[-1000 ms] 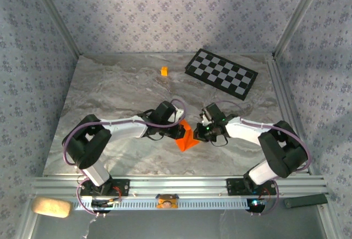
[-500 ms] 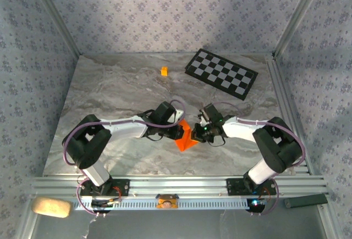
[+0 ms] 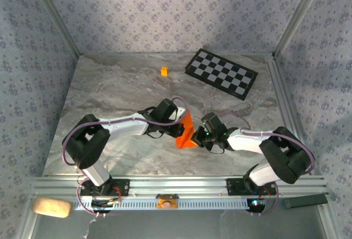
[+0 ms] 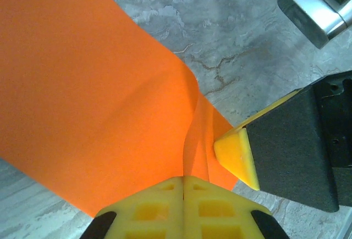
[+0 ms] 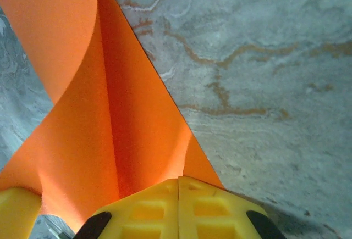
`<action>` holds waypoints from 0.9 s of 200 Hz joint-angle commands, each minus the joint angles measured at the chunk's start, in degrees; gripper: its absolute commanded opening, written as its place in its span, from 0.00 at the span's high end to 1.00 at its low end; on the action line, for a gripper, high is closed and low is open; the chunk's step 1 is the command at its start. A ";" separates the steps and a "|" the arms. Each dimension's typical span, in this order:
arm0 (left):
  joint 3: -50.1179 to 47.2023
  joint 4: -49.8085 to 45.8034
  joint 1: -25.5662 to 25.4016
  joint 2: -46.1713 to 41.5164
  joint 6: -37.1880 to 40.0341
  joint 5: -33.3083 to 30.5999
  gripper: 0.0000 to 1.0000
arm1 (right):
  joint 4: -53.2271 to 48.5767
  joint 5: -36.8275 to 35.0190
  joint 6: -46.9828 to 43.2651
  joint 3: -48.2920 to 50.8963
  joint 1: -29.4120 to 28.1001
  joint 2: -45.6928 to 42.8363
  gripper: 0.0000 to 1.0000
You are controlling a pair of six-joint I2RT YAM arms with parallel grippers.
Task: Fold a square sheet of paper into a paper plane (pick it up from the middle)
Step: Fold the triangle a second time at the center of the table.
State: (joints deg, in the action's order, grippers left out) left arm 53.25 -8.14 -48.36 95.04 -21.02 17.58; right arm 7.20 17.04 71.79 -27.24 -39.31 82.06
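R fingers about same place vs earlier; R + L fingers clamped tight on orange sheet.

Bright orange paper, grey veined marble table, black-and-white checkered board, lilac floral walls

Grey marble table, checkered board lying flat around 1-2 o'clock, tiny orange cube up at 12, beige spongy lump past the front rail at 8.
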 commanded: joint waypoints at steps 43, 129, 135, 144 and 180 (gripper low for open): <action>1.86 -3.23 0.36 1.44 3.33 -0.27 1.00 | -9.84 2.65 -12.90 -5.22 3.29 -1.43 0.91; 3.54 -5.21 0.65 2.95 5.44 0.01 1.00 | -10.20 6.21 -17.86 -6.67 4.60 5.40 0.97; 3.69 -5.52 0.66 2.95 5.52 -0.05 1.00 | -10.84 5.48 -17.15 -6.59 4.42 5.26 0.97; 3.59 -5.65 0.81 2.87 5.63 -0.23 1.00 | -11.00 4.68 -15.57 -6.07 4.33 4.86 0.97; 3.78 -7.05 1.90 3.72 5.78 -1.94 1.00 | -9.91 3.55 -13.08 -5.06 3.82 4.48 0.97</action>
State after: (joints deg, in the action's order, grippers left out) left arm 55.35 -12.78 -47.53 97.43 -16.93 16.60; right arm -0.51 22.57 56.75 -33.26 -34.83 86.30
